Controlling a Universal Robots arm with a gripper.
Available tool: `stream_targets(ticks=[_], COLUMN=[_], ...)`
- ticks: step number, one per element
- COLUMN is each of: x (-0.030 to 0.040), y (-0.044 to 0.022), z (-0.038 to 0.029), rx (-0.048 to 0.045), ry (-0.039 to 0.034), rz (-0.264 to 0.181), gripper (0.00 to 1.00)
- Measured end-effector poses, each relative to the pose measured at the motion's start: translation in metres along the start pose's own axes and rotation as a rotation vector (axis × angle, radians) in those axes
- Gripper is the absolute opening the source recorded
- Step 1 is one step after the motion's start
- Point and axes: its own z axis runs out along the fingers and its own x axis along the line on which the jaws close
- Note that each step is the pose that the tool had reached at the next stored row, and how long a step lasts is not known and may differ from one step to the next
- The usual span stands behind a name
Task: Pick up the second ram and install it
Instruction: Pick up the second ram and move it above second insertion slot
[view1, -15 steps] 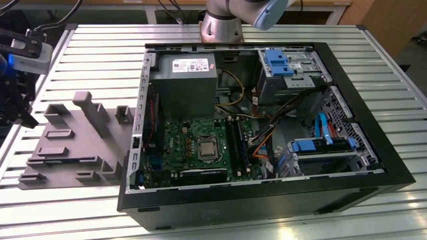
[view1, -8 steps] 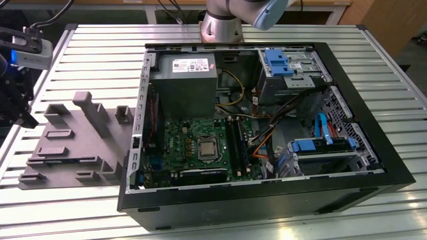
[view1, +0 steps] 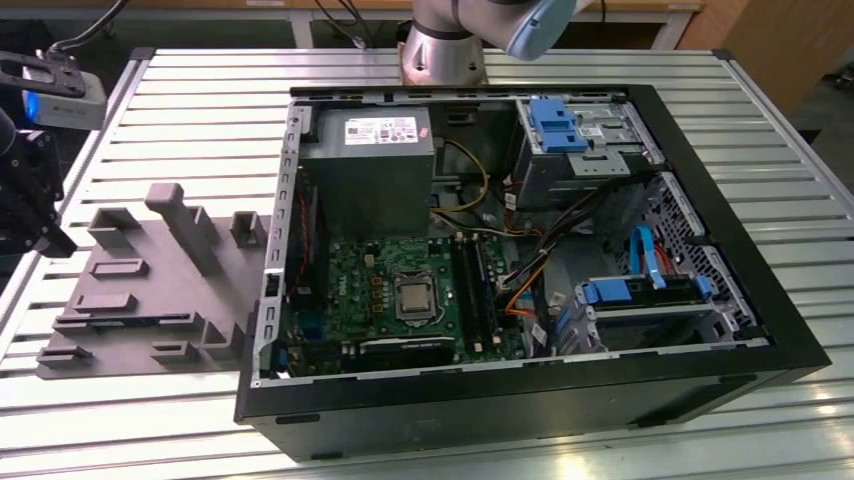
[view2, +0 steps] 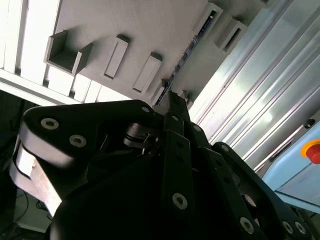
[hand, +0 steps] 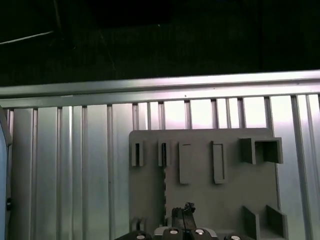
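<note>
- Claw (hand: 184, 212) has its two black fingertips drawn close together in the first wrist view, with nothing between them. It is narrow and holds nothing.
- In the second wrist view the claw (view2: 172, 97) tapers from its dark linkages to one thin tip. That tip points at the grey holder (view2: 150, 30).
- In the exterior view the claw (view1: 54, 238) hangs at the exterior view's far left. It is over the slatted metal table (view1: 174, 75) and clear of the holder (view1: 147, 290).
- The second ram (hand: 164, 192) stands on edge in a slot of the grey holder (hand: 225, 200). It shows as a thin notched line just beside the fingertips.
- In the second wrist view the ram (view2: 189, 47) is a thin blue strip running across the holder. Its near end is close to the claw's tip; I cannot tell whether they touch.
- In the exterior view the ram (view1: 127, 322) is a faint blue strip near the holder's front edge.
- The open computer case (view1: 747, 330) lies on the table toward the exterior view's right. It holds a green motherboard (view1: 360, 290), long black slots (view1: 470, 285) and a grey power-supply box (view1: 367, 165).
</note>
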Motion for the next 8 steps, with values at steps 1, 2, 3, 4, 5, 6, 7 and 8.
stream_targets(ticks=[1, 2, 3, 4, 5, 6, 7, 8], x=[0.0001, 0.0001, 0.0001, 0.0001, 0.0001, 0.0001, 0.0001, 0.0001], y=[0.0, 0.0001, 0.0, 0.0, -0.0001, -0.0001, -0.0001, -0.0001], z=[0.0002, 0.0004, 0.0005, 0.0005, 0.0005, 0.0005, 0.0006, 0.0009], rx=[0.0, 0.0001, 0.0002, 0.0001, 0.0002, 0.0002, 0.0002, 0.0004], ry=[0.0001, 0.0001, 0.0001, 0.0001, 0.0001, 0.0, 0.0, -0.0001], rz=[-0.002, -0.002, -0.002, -0.002, -0.003, -0.003, -0.003, -0.003], gripper=[0.11, 0.11, 0.11, 0.11, 0.11, 0.11, 0.11, 0.11])
